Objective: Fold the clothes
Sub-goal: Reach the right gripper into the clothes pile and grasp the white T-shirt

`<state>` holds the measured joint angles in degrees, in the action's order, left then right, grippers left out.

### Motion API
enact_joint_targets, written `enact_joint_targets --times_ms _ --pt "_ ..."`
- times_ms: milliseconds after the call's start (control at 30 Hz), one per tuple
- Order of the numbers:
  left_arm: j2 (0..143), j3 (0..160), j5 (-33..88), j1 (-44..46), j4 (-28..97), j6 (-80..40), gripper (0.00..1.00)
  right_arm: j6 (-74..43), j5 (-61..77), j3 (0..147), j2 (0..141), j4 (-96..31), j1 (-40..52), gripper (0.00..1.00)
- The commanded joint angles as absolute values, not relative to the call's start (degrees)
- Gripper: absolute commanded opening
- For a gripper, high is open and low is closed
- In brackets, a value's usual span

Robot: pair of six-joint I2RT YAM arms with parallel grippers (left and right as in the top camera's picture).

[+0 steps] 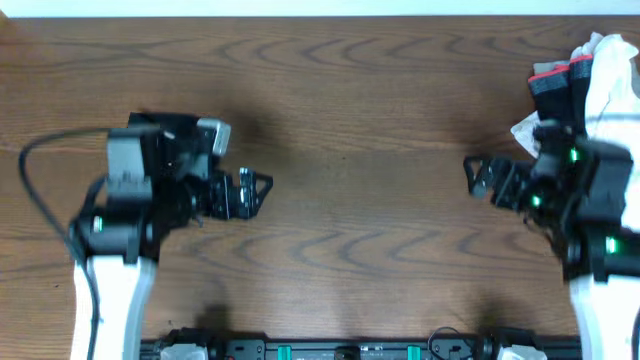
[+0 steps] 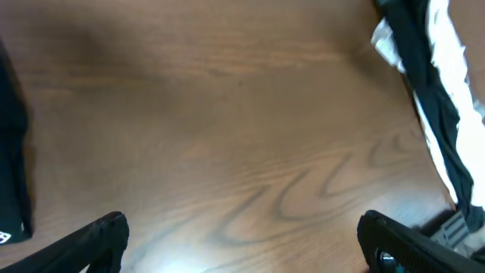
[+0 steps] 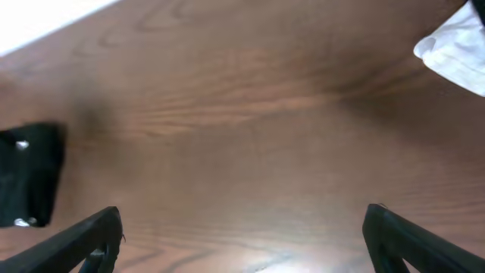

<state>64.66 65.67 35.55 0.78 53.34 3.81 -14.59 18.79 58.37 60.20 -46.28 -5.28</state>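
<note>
facing each other across the middle of the wooden table (image 1: 350, 90), both arms sit above the surface with nothing in their grasp. the left gripper (image 1: 260, 193) points toward the right side. its jaws are spread wide, and the left wrist view shows its two fingers (image 2: 95, 239) at the lower corners with wood grain between them. the right gripper (image 1: 472, 177) points toward the left side, jaws likewise spread wide. its fingers (image 3: 409, 235) frame wood grain in the right wrist view.

the clothes (image 1: 600, 75) lie in a crumpled, unfolded heap at the far right corner of the table, close behind the right arm and apart from both sets of fingertips. the heap shows white fabric, black fabric and a red band. one white corner of it enters the upper right of the right wrist view.

a dark block (image 3: 30, 182) at the left edge of the right wrist view is probably a folded dark cloth on the table, but the view is too blurred to confirm.
</note>
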Motion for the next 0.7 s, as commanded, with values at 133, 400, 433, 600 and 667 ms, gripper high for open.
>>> enact_joint_targets --times_ms 133,400,433,600,667 --pt "71.9 68.2 35.5 1.0 56.4 4.3 0.98 -12.1 17.8 71.2 77.3 -49.7 -12.9 0.98" --pt "72.1 68.2 34.9 1.0 56.9 7.1 0.98 -14.9 16.5 90.1 94.9 -53.1 -26.4 0.90" --pt "72.1 68.2 34.9 1.0 57.0 7.1 0.98 -15.5 15.7 91.6 96.4 -53.0 -27.9 0.90" --pt "72.1 68.2 34.9 1.0 56.9 7.0 0.98 -15.6 14.3 94.1 102.7 -50.9 -34.2 0.89" --pt "72.1 68.2 34.9 1.0 56.9 7.0 0.98 -15.6 14.3 94.1 105.7 -48.6 -36.8 0.90"
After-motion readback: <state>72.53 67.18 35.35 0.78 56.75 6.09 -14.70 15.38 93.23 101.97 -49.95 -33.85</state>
